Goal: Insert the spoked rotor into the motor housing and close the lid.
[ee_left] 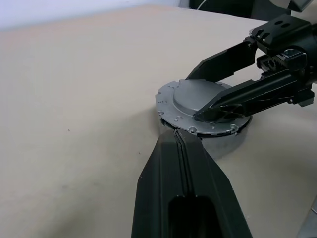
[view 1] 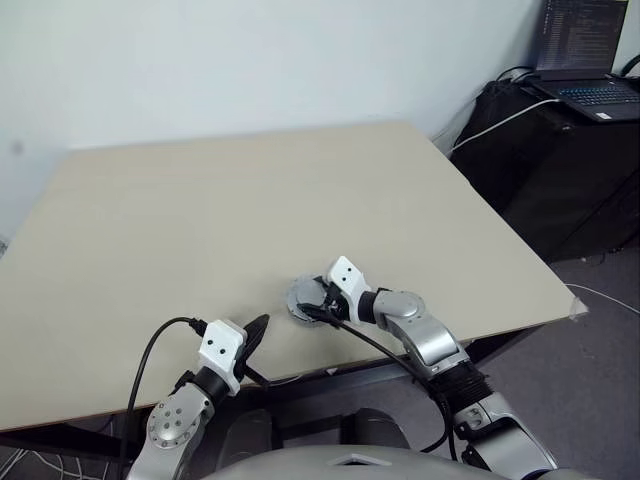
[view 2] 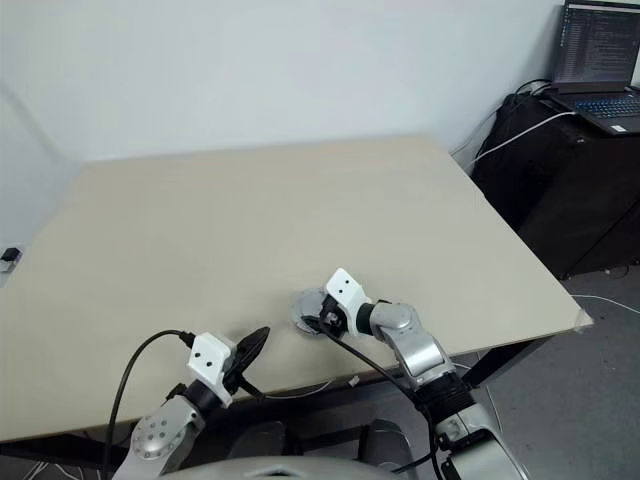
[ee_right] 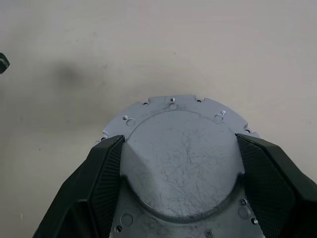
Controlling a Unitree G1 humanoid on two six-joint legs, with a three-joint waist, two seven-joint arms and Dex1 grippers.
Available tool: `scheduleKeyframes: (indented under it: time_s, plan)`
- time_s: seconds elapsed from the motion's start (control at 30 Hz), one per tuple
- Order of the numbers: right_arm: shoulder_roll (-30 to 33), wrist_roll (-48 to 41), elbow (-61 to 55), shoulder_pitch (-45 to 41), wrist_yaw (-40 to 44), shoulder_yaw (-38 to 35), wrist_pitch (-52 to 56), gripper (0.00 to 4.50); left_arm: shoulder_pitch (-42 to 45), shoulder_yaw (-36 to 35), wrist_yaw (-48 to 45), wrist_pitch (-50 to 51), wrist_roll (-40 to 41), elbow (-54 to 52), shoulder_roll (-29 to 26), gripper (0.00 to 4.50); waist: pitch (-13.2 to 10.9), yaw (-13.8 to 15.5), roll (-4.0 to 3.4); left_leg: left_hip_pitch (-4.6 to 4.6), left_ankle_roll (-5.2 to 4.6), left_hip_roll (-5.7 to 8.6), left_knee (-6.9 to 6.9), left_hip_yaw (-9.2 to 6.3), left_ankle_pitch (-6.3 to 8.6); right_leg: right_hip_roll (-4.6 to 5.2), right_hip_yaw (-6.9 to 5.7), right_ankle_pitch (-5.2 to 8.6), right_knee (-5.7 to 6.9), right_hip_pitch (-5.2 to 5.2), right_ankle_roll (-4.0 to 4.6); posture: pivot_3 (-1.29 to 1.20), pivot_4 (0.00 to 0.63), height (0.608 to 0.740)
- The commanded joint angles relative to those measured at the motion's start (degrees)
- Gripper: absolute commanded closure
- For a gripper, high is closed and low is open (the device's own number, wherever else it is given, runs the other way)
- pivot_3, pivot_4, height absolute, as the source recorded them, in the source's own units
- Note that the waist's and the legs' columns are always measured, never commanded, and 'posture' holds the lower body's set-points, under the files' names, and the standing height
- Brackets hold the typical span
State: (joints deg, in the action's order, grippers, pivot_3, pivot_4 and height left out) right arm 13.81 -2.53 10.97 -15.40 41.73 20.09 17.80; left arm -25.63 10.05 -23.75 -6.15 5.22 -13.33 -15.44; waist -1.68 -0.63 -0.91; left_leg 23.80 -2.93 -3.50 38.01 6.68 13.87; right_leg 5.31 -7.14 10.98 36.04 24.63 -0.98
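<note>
The lid [ee_right: 182, 163], a silver-grey disc with a raised smooth centre and small holes round its rim, lies flat on the motor housing [ee_left: 225, 143], whose grey side wall shows beneath it. It sits near the table's front edge [view 1: 297, 297]. My right gripper [ee_right: 179, 140] reaches over it from the right. One black finger presses each side of the raised centre, so it is shut on the lid. My left gripper [ee_left: 176, 138] is shut with nothing in it, its tip just short of the lid's rim, and it points at it from the front left [view 1: 255, 335]. The spoked rotor is hidden.
The beige table [view 1: 250, 190] stretches wide behind the parts, and its front edge lies close under both grippers. A black cabinet [view 1: 570, 170] with an open laptop [view 1: 590, 60] and cables stands to the right of the table.
</note>
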Motion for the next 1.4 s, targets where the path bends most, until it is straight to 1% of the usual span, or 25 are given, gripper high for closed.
scheduleKeyframes:
  time_s: [0.03,0.2,0.4,0.8,1.07,1.4]
  plan:
    - [0.46,0.37,-0.32,-0.91,1.12,0.50,0.07,1.32,0.56,-0.49,-0.30,-2.52,0.49,0.73,0.29,4.50,0.00,0.00,0.00,0.00,0.00,0.00,0.00,0.00,0.00,0.00,0.00,0.00,0.00,0.00,0.00,0.00,0.000,0.740]
    - [1.29,0.74,0.43,-1.57,1.65,0.40,0.29,1.32,0.63,-0.55,-0.63,-4.04,0.59,2.39,0.33,4.50,0.00,0.03,0.01,0.00,0.00,0.00,0.00,0.00,0.00,0.01,0.00,0.00,0.00,-0.01,0.00,0.00,0.000,0.740]
    - [0.70,0.88,0.98,-1.34,0.53,-0.01,-0.06,1.32,0.54,-0.55,-0.68,-4.50,0.75,2.58,0.35,4.50,0.01,0.02,0.01,0.00,0.00,0.00,0.00,0.00,0.00,0.01,0.00,0.00,0.00,-0.01,0.00,0.00,0.000,0.740]
    - [1.46,2.04,3.33,-2.94,1.14,0.91,0.15,1.32,0.49,-0.45,-0.40,-2.87,1.05,0.09,0.32,4.50,0.02,0.01,0.00,-0.03,0.00,-0.01,0.01,-0.01,0.00,0.02,-0.01,0.00,0.00,-0.03,0.00,0.00,0.000,0.740]
    - [2.84,2.29,3.60,-3.41,2.84,2.09,1.50,1.32,0.37,-0.62,-0.46,-2.94,1.39,0.05,0.28,4.50,0.05,0.03,-0.04,-0.04,0.00,-0.01,0.00,0.00,0.00,0.03,-0.01,0.00,0.00,-0.03,0.00,0.00,0.000,0.740]
    - [3.00,1.33,3.32,-3.02,3.44,1.65,2.29,1.32,0.90,-0.10,-0.23,-2.53,1.51,0.15,0.57,4.50,0.06,0.05,-0.05,-0.04,0.00,0.00,0.00,0.00,0.00,0.04,-0.01,0.00,0.00,-0.04,0.00,0.00,0.000,0.740]
